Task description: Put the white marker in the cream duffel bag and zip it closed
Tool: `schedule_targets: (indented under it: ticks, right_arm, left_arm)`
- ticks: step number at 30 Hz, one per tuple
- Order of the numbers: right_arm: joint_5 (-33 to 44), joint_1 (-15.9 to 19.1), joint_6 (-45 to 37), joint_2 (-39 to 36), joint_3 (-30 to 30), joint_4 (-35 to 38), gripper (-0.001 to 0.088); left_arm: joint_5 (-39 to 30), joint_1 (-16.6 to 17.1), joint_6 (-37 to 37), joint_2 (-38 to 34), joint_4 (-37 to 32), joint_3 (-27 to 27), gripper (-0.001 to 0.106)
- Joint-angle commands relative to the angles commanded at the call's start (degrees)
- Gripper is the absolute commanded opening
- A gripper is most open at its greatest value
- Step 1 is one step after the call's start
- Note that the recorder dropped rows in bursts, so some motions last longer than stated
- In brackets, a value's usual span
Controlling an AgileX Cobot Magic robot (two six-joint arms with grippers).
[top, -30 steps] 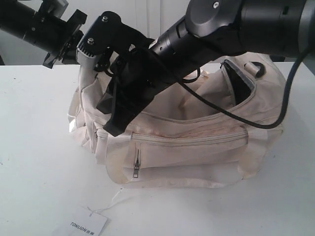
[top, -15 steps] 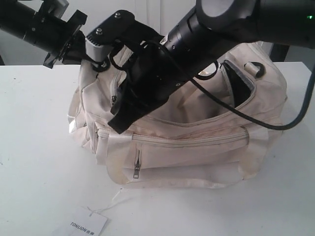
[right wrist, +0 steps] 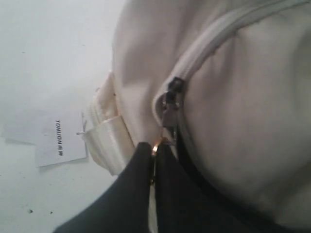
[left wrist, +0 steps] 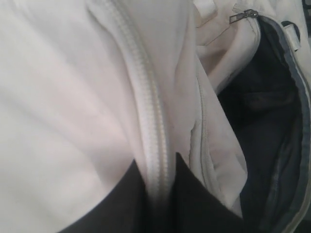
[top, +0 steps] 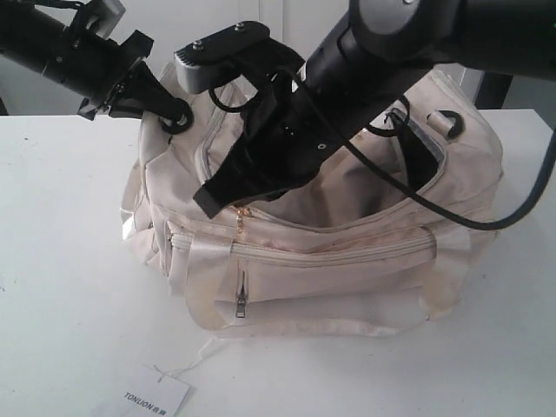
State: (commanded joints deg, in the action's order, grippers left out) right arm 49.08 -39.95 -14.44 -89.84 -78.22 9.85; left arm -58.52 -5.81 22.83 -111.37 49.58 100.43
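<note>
Between the right gripper's (right wrist: 154, 145) pinched black fingers (right wrist: 131, 184): small gold chain zipper pull (top: 239, 214) of the soft cream fabric duffel bag (top: 347, 269).
Jaws fully closed on that pull; dark metal slider (right wrist: 171, 97) sits just past the tips, on the curved top zipper. Zipper run behind the right gripper gapes, dark lining (left wrist: 262, 121) showing. Left gripper (left wrist: 156, 167) clamps a closed white zipper seam (left wrist: 153, 121) at the bag's end, jaws nearly together. Slim white marker: not visible in any view. Flat white paper tag (top: 143, 401) printed TONLION lies on the white table (top: 69, 261), below the right gripper, apart from the bag.
</note>
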Motion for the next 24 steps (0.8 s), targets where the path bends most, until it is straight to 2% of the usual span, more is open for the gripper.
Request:
schedule_targets:
  ticks: [8, 16, 24]
  right_arm:
    - [-1.56, 0.0, 7.47, 1.77, 0.0, -9.85, 0.0]
    - [-3.23, 0.0, 8.39, 1.65, 0.0, -8.91, 0.0]
    - [-5.05, 0.47, 10.15, -1.53, 0.0, -0.9, 0.0]
  left_arm:
    - [0.22, 0.0, 0.0, 0.0, -1.75, 0.0, 0.0]
    - [0.22, 0.0, 0.0, 0.0, -1.75, 0.0, 0.0]
    - [-0.01, 0.0, -0.11, 0.0, -1.52, 0.0, 0.0]
